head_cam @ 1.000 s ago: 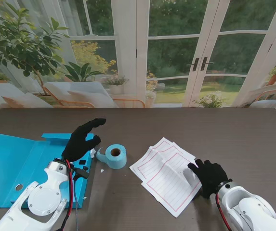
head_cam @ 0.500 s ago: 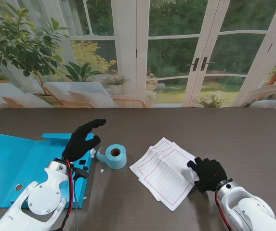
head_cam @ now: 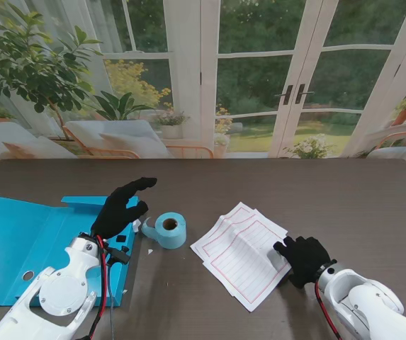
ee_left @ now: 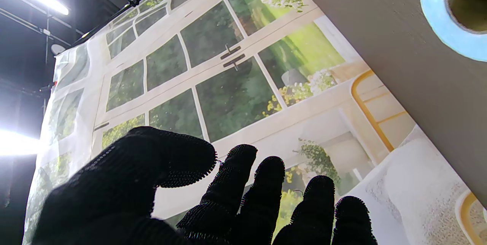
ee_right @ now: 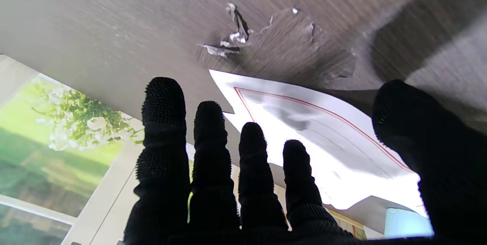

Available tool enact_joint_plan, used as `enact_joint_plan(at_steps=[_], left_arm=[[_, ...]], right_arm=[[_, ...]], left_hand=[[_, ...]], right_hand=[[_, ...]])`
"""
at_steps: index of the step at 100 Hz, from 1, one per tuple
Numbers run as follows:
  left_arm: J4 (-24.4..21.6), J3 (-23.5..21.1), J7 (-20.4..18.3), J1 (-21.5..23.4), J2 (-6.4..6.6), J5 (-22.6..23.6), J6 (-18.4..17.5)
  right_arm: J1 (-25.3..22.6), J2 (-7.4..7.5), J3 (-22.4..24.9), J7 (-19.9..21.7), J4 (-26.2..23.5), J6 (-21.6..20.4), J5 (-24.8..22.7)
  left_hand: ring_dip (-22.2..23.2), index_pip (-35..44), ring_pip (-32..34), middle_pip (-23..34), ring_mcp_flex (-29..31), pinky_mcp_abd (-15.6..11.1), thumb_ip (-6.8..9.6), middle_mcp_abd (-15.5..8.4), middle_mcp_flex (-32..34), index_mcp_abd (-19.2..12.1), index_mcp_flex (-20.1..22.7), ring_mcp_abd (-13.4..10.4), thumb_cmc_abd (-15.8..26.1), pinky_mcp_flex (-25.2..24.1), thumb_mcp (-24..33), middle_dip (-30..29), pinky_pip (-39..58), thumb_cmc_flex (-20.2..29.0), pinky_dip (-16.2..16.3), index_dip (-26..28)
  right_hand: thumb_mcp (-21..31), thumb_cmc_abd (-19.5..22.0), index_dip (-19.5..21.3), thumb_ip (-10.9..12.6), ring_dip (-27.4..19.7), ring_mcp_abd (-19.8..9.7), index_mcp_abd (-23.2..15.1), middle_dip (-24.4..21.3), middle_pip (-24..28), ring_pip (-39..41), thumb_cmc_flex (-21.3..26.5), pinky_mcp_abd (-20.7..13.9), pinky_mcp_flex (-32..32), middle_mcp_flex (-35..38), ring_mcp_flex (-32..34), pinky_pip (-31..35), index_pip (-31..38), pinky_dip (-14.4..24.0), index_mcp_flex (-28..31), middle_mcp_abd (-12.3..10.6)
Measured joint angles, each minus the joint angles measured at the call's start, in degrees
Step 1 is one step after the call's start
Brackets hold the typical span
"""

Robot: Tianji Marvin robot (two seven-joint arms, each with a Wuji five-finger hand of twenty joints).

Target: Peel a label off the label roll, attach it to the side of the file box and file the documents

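Note:
The blue file box lies opened flat at the left. My left hand hovers over its right edge, open with fingers spread and nothing in it. Just right of that hand the light-blue label roll lies on the table, and its rim shows in the left wrist view. The white, red-lined documents lie fanned in the middle. My right hand is at their right edge. In the right wrist view that edge curls up between the straight fingers and the thumb, which stand well apart.
The dark wood table runs back to a printed garden backdrop. A small white scrap lies near the roll. A torn patch of table surface shows beyond the documents in the right wrist view.
My right hand slid left against the documents' edge. The sheets shifted left and their near corner drew in. The left hand barely moved.

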Motion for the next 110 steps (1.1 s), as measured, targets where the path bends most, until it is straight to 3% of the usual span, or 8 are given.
enact_joint_plan(at_steps=[12, 19, 40, 53, 78, 91, 99, 110], left_arm=[[-0.03, -0.06, -0.06, 0.09, 0.02, -0.16, 0.03], [-0.13, -0.06, -0.08, 0.14, 0.02, -0.54, 0.18], [-0.18, 0.02, -0.56, 0.11, 0.05, -1.01, 0.31], [-0.19, -0.01, -1.09, 0.13, 0.1, -1.42, 0.65], [-0.46, -0.1, -1.81, 0.25, 0.21, -2.12, 0.84], [-0.73, -0.22, -2.12, 0.25, 0.25, -2.36, 1.39], [-0.75, -0.23, -2.13, 0.16, 0.25, -3.0, 1.41], [-0.43, -0.23, -2.53, -0.31, 0.25, -3.82, 1.17]], right_arm=[[-0.06, -0.01, 0.98, -0.1, -0.76, -2.07, -0.99], [-1.05, -0.12, 2.91, 0.27, -2.64, -3.91, -1.72], [-0.14, 0.26, 1.58, 3.51, -3.65, -2.96, -1.64], [0.02, 0.17, 1.55, 3.55, -3.81, -2.92, -1.33], [0.04, 0.14, 1.55, 3.37, -3.85, -2.92, -1.38], [0.05, 0.13, 1.55, 3.37, -3.86, -2.92, -1.38], [0.05, 0.13, 1.55, 3.37, -3.86, -2.92, -1.39], [0.05, 0.13, 1.55, 3.37, -3.86, -2.92, -1.39]], left_hand=[[0.0, 0.0, 0.0, 0.0, 0.02, 0.0, 0.0, 0.37, 0.0, 0.0, 0.0, 0.04, 0.71, 0.0, -0.21, 0.0, 0.0, 0.0, -0.02, 0.0], [0.0, -0.01, 0.0, 0.0, 0.05, 0.0, 0.0, 0.41, 0.0, 0.0, 0.0, 0.12, 0.71, 0.0, -0.37, 0.0, 0.0, 0.0, -0.02, 0.0], [0.0, -0.05, 0.0, 0.0, 0.11, 0.0, 0.0, 0.44, 0.0, 0.0, 0.0, 0.16, 1.3, 0.0, -0.61, 0.0, 0.0, 0.0, -0.03, 0.0], [0.0, -0.06, 0.0, 0.0, 0.13, 0.0, 0.0, 0.46, 0.0, 0.0, 0.0, 0.23, 1.3, 0.0, -0.61, 0.0, -0.01, 0.0, -0.04, 0.0], [0.0, -0.07, 0.0, 0.0, 0.2, 0.0, 0.0, 0.54, 0.0, 0.0, 0.0, 0.26, 1.83, 0.0, -0.69, 0.0, -0.01, 0.0, -0.04, 0.0], [0.0, -0.07, 0.0, 0.0, 0.23, 0.0, 0.0, 0.71, 0.0, 0.0, 0.0, 0.84, 1.83, 0.0, -0.69, 0.0, -0.01, 0.0, -0.05, 0.0], [0.0, -0.07, 0.0, 0.0, 0.24, 0.0, 0.0, 1.02, 0.0, 0.0, 0.0, 0.9, 1.98, 0.0, -0.69, 0.0, -0.01, 0.0, -0.05, 0.0], [0.0, -0.09, 0.0, 0.0, 0.24, 0.0, 0.0, 1.04, 0.0, 0.0, 0.0, 0.9, 2.32, 0.0, -1.15, 0.0, -0.01, 0.0, -0.05, 0.0]], right_hand=[[0.07, 4.39, 0.98, 0.0, 0.0, 0.0, -0.66, 0.0, 0.01, 0.69, 0.03, 0.0, 0.0, 0.29, 1.12, 0.33, 2.22, -0.01, 0.07, 0.0], [0.07, 4.41, 0.99, 0.0, 0.0, 0.0, -0.66, 0.0, 0.89, 0.71, 0.03, 0.0, 0.0, 1.05, 1.15, 0.89, 2.75, -0.01, 0.07, 0.0], [-0.2, 4.38, 1.01, 0.0, 0.0, 0.0, -0.37, 0.0, 0.53, 0.71, 0.01, 0.0, 0.0, 1.72, 2.73, 1.19, 2.91, -0.03, 0.07, 0.0], [-1.32, 3.31, 0.68, 0.0, 0.0, 0.0, 0.98, -0.01, 0.53, 0.71, -0.07, 0.0, 0.0, 1.56, 2.74, 1.19, 2.24, -0.09, 0.04, 0.0], [-1.31, 2.64, -1.16, 0.0, -0.17, 0.0, 3.89, -0.29, 0.91, 0.78, -0.09, 0.0, 0.0, -2.57, 2.17, 1.19, -6.55, -0.87, 0.01, 0.01], [-1.27, 2.59, -0.98, 0.0, -0.24, 0.0, 3.97, -0.29, 0.94, 1.3, -0.09, 0.0, 0.0, -2.87, 1.57, 1.19, -6.69, -0.88, 0.01, 0.02], [-0.06, -0.19, 0.42, -0.02, -0.27, 0.0, 3.97, -0.29, 1.41, 1.32, -0.08, -0.01, 0.0, -2.87, 0.84, 1.19, -6.69, -0.88, 0.01, 0.03], [0.11, -0.99, 1.17, -0.02, -0.27, 0.0, 3.97, -0.29, 1.44, 1.76, -0.08, -0.02, 0.0, -2.87, 0.28, 1.19, -6.5, -0.88, 0.01, 0.03]])
